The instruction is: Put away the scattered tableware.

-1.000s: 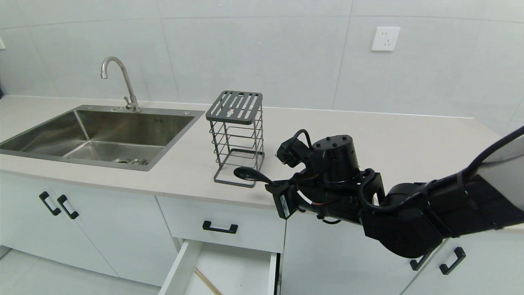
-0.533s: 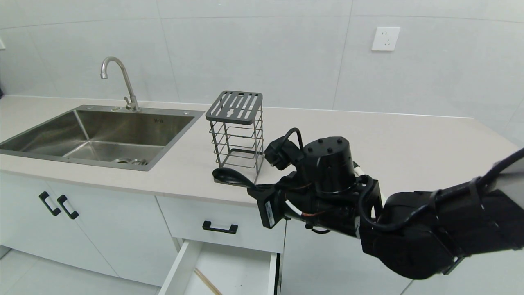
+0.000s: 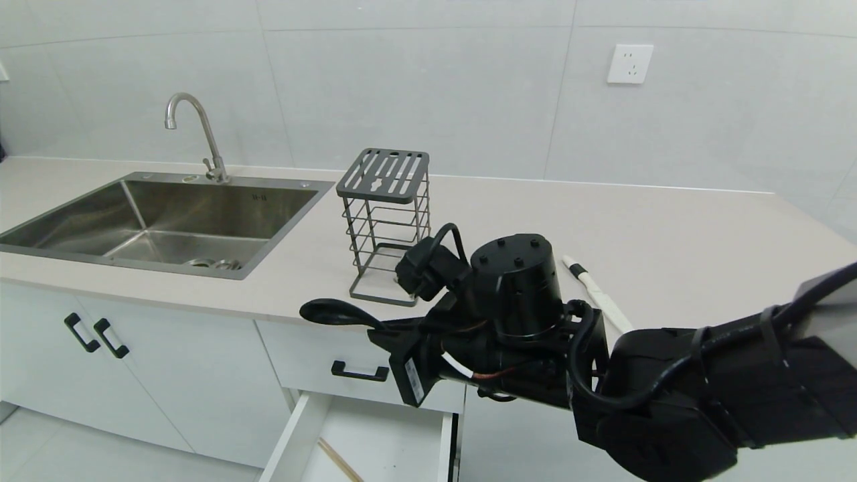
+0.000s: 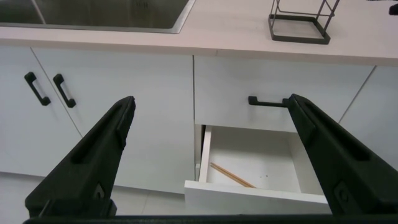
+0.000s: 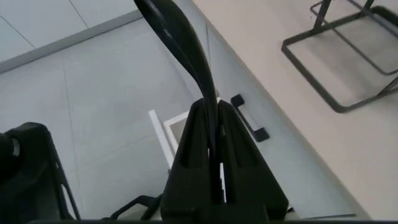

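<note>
A: Where's the spoon [image 3: 328, 312]?
B: Pinched by its handle in the right claw [image 3: 383, 329], bowl sticking out at 9 o'clock. The rack [image 3: 388, 221] stands at 1 o'clock of it, and the open drawer [image 3: 375, 442] is at 5 o'clock.
A: And the left claw [image 4: 211, 102]?
B: Spread wide, facing the drawer, where a chopstick [image 4: 231, 176] lies.

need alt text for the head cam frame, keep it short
The right claw grips a black spoon by its handle, holding it out past the counter front edge, roughly above an open drawer. On the counter behind are a wire rack and a white stick-like utensil, with a steel sink at left.
</note>
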Controlling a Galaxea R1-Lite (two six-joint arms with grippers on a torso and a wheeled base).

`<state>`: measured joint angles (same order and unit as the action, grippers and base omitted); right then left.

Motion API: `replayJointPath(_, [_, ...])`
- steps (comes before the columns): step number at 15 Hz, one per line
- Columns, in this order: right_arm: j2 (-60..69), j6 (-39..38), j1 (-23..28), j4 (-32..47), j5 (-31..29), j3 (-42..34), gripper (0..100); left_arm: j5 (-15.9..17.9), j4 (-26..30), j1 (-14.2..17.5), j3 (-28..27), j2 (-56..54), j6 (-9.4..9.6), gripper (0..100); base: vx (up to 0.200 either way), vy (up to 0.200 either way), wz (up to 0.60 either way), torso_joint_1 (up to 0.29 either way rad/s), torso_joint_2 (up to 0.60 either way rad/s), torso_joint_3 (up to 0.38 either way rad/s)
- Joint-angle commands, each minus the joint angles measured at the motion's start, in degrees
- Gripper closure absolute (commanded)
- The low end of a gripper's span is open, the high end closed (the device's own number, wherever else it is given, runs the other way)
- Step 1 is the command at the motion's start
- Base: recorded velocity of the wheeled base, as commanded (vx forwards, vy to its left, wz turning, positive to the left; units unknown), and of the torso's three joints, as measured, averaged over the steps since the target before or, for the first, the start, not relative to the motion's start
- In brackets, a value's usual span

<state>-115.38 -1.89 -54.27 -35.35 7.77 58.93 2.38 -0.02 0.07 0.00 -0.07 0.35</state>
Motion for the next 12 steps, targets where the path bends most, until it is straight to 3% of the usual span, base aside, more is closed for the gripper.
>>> replayJointPath(1, [-0.6,2.2,-0.6,1.2,0.8,1.8,100,0.0,0.0,0.0,0.0,0.1,0.00,0,0.000,0.000,0.00,0.000,0.00,0.000])
replayJointPath(8, [-1.0,2.6,-2.1,2.0,0.9,4.2,100,0.0,0.0,0.0,0.0,0.1,0.00,0,0.000,0.000,0.00,0.000,0.00,0.000])
replayJointPath(12, [-1.1,2.6,-2.2,2.0,0.9,4.2,100,0.0,-0.1,0.0,0.0,0.1,0.00,0,0.000,0.000,0.00,-0.157,0.33,0.153])
